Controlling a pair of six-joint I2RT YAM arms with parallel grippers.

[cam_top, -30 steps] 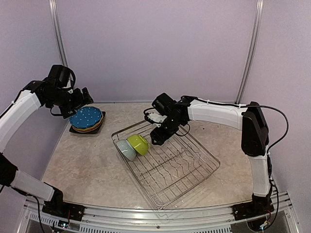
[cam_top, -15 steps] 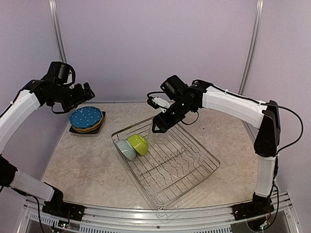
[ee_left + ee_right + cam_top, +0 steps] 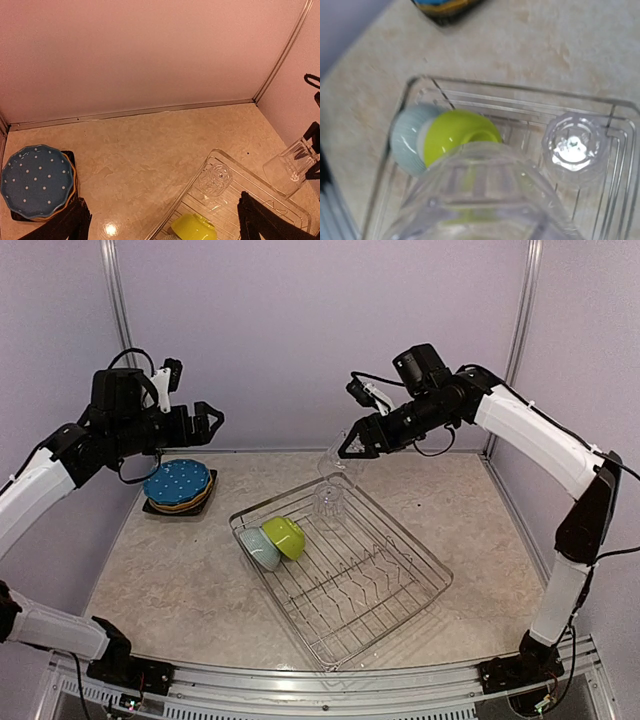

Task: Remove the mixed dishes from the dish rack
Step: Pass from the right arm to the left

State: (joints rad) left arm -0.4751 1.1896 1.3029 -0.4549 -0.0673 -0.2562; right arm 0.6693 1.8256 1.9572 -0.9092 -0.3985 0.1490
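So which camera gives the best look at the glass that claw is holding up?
The left wrist view: most of the glass shows sharply, tilted. From the top camera the glass is only a faint shape at the right claw. The right wrist camera sees it too close, blurred.

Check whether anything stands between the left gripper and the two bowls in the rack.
Nothing visible does. The left gripper hangs open up beside the stacked plates, which lie off the path. The lime bowl and pale-blue bowl lean at the dish rack's left end; probably only its wire rim needs clearing.
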